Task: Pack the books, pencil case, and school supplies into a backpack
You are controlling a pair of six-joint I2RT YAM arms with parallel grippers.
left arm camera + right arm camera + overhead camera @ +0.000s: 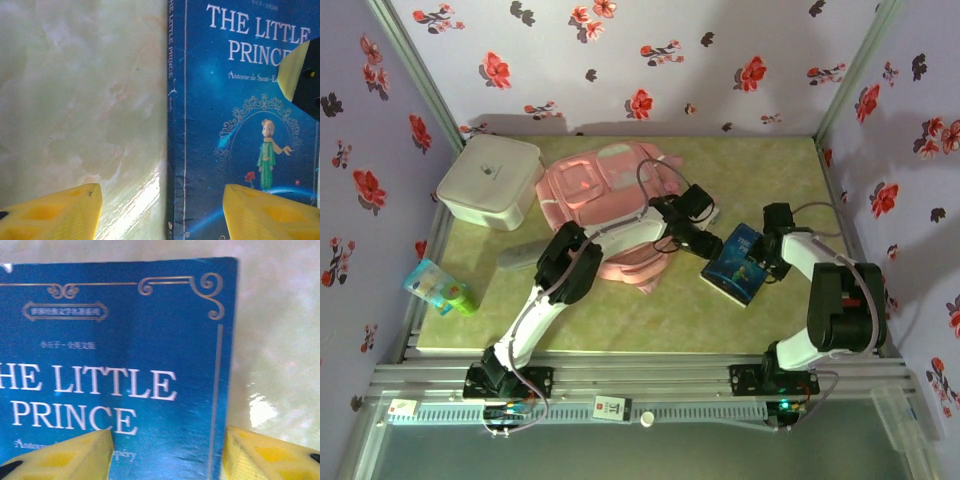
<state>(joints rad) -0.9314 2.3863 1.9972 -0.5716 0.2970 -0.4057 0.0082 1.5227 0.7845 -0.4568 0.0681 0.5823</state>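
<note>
Packing looks barely begun: a blue book (738, 265) lies flat on the surface (620, 320), just right of the backpack (605, 190), not yet in. Both arms reach in low over it from opposite sides. Left claw (161, 200) part-open astride its spine edge, right claw (167, 440) part-open astride a top corner; neither grips anything.

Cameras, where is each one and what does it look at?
Top external: above, behind the arms, looking down on table, backpack, book; left arm, right arm show.
Left wrist: on left arm, facing down at book's spine; left gripper shows.
Right wrist: on right arm, facing down at book's title; right gripper shows.
All three share the book.
</note>
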